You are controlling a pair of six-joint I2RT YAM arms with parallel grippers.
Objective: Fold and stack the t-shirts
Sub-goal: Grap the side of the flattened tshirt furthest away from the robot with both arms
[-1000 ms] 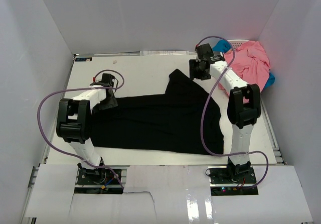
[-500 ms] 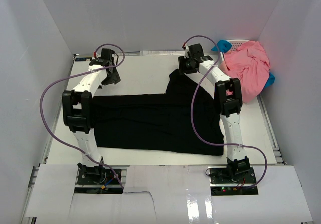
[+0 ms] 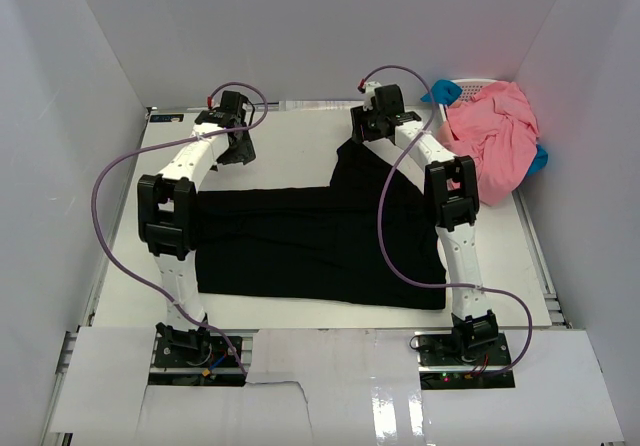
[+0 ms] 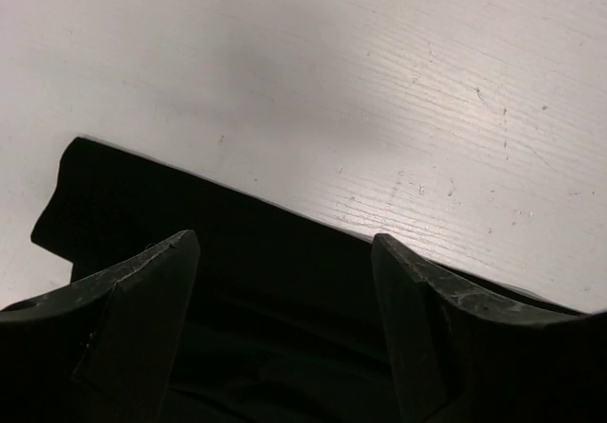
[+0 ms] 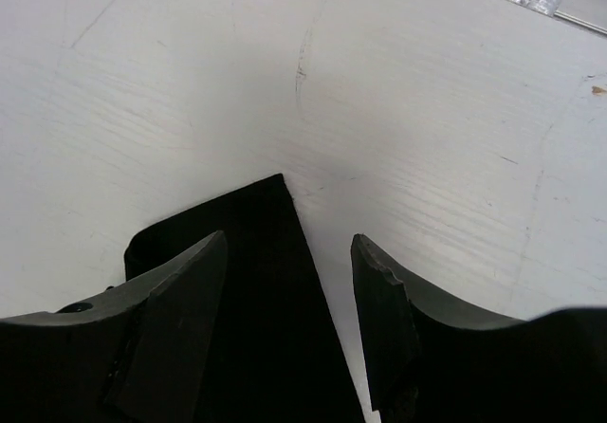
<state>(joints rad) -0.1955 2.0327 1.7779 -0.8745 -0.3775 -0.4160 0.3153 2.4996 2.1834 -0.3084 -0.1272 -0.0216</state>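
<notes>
Left gripper (image 4: 285, 241) swung inward; right gripper (image 5: 289, 238) hovers over black t-shirt (image 3: 320, 246) corner.

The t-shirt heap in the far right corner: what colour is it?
The heap is plain salmon-pink, clearest in the top external view.

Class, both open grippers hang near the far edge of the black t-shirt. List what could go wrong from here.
1. The right gripper faces only a narrow corner of the black t-shirt; it may pinch too little and the cloth may slip.
2. The left gripper faces a straight edge nearer the arms' bases, so lifting both may skew the fold.
3. The right arm's purple cable hangs over the shirt and might drag it.
</notes>
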